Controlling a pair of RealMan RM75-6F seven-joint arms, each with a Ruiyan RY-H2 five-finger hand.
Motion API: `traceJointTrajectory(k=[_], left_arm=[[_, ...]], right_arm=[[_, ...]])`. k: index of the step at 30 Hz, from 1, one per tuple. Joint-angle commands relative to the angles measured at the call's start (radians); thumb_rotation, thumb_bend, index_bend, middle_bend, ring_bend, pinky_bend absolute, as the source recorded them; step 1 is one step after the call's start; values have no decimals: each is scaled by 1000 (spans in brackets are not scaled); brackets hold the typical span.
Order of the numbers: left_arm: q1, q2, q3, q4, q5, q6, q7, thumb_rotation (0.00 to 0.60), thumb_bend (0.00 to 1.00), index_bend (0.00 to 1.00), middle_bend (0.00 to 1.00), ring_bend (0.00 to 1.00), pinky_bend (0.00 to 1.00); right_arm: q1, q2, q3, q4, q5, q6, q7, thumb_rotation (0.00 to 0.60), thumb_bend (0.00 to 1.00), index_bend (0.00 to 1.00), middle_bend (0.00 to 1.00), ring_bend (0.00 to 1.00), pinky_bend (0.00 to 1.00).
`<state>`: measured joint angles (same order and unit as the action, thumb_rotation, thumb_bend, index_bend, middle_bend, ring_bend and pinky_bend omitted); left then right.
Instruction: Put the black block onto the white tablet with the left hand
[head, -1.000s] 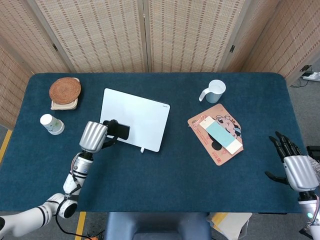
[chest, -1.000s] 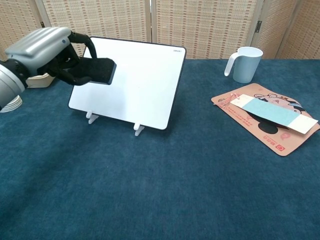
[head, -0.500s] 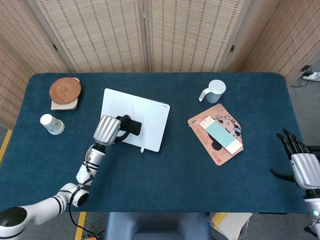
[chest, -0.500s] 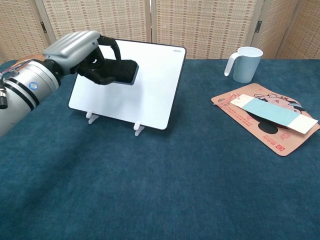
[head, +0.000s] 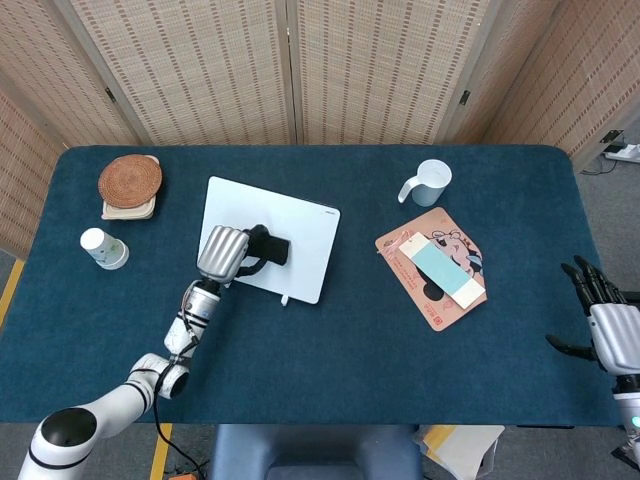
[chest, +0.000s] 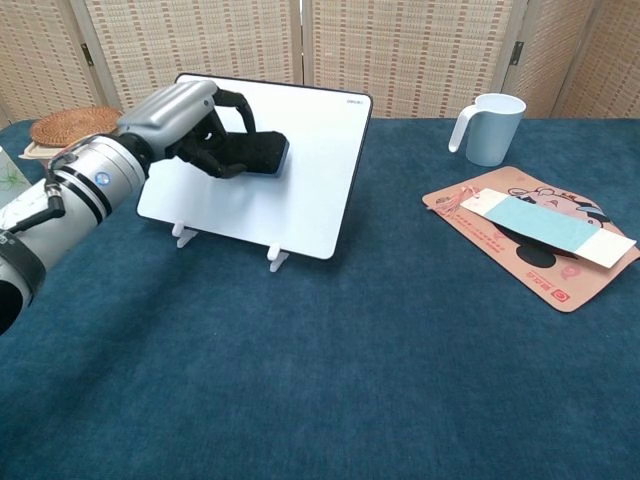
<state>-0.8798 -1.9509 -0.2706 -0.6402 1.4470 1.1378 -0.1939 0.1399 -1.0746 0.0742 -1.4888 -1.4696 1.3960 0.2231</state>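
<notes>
the black block (chest: 255, 153) is gripped in the left hand (chest: 195, 125), with the dark fingers curled around it from above and behind. it is carried over the white tablet (chest: 300, 190), which leans tilted on two small white feet on the blue table (chest: 330, 380). in the head view the block (head: 272, 250) is seen inside the tablet's outline (head: 300, 235), near its middle, with the left hand (head: 225, 252) just beside it at the tablet's edge. whether the block is touching the tablet's face or is held just off it cannot be told from either view.

the task is judged to be well along: the block is grasped, lifted and brought above its target. what is left, by this reading, is for the block to be lowered onto the white surface, released, and the hand drawn clear. since the tablet is tilted, some risk of sliding is to be expected once the block is let go.

the right hand (head: 605, 322) is seen at the far right edge of the head view, fingers spread and nothing held.
</notes>
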Motion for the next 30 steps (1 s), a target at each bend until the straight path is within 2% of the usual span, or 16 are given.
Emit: traceJointTrajectory(k=[1, 13, 19, 26, 30], left_arm=[[-18, -28, 9, 48, -1, -13, -43, 600, 337, 513, 1000, 1000, 1000], [-48, -82, 34, 158, -1, -24, -104, 600, 335, 474, 1000, 1000, 1000], [-50, -89, 42, 166, -1, -9, -100, 600, 330, 391, 1000, 1000, 1000], [-48, -81, 48, 146, -4, 1, -81, 600, 249, 293, 1000, 1000, 1000], [-45, -72, 53, 129, -7, -4, -66, 600, 241, 256, 1000, 1000, 1000]], right_arm=[[-1, 0, 2, 0, 4, 0, 0, 600, 157, 0, 0, 0, 157], [-7, 3, 8, 0, 12, 2, 10, 600, 158, 0, 0, 0, 157], [-11, 4, 7, -2, 8, 10, 12, 600, 158, 0, 0, 0, 157], [-15, 3, 7, -3, 4, 17, 11, 600, 158, 0, 0, 0, 160], [-18, 4, 7, -3, 1, 20, 11, 600, 157, 0, 0, 0, 161]])
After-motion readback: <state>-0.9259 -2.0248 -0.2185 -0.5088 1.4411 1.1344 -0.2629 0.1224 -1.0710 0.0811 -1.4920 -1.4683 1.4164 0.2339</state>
